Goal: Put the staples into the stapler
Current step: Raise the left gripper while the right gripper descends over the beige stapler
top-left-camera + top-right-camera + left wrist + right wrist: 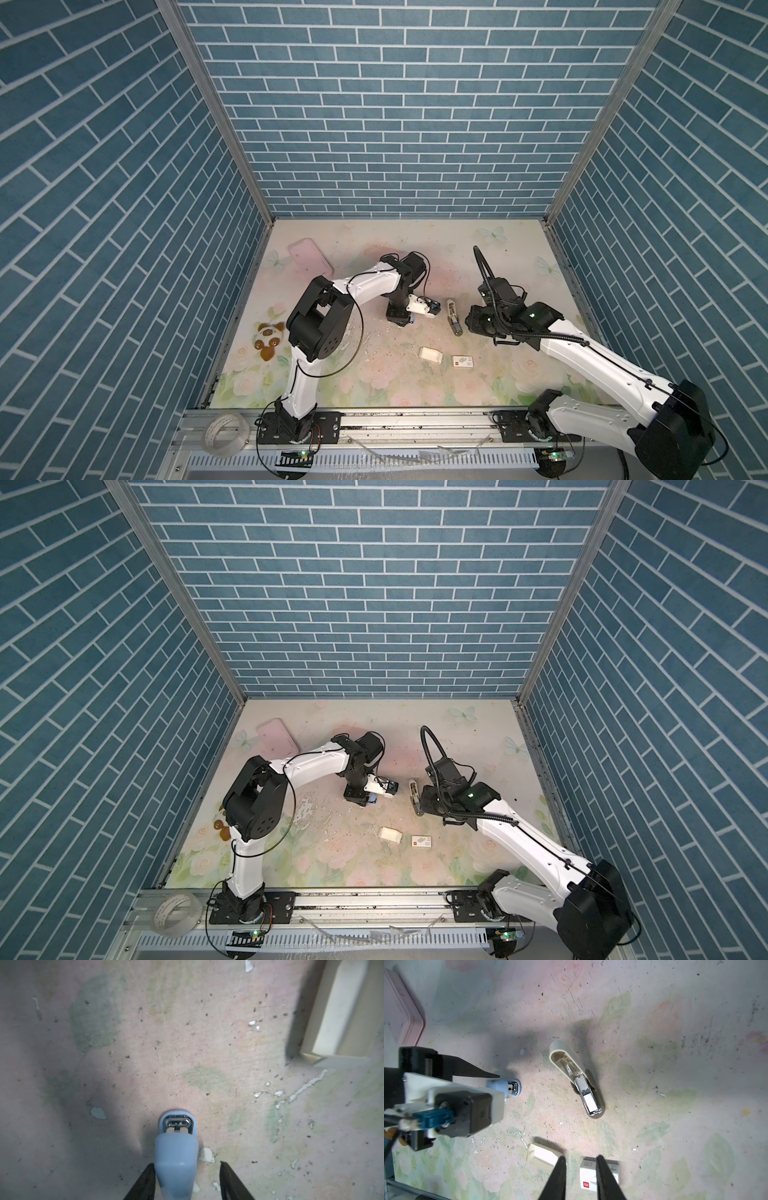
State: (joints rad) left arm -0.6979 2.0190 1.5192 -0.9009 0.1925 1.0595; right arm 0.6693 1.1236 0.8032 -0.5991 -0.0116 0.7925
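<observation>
blue stapler (pixel 176 1153) inside the parted left gripper (pixel 186 1163), maybe touching.

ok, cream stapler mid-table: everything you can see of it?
The cream stapler lies hinged wide open on the floral table, near its middle. Its cream plastic cover faces underside up, showing a metal pusher rod. The chrome magazine channel points the opposite way over a greyish base. Only the table touches it. Whether the channel is loaded is unclear.
</observation>
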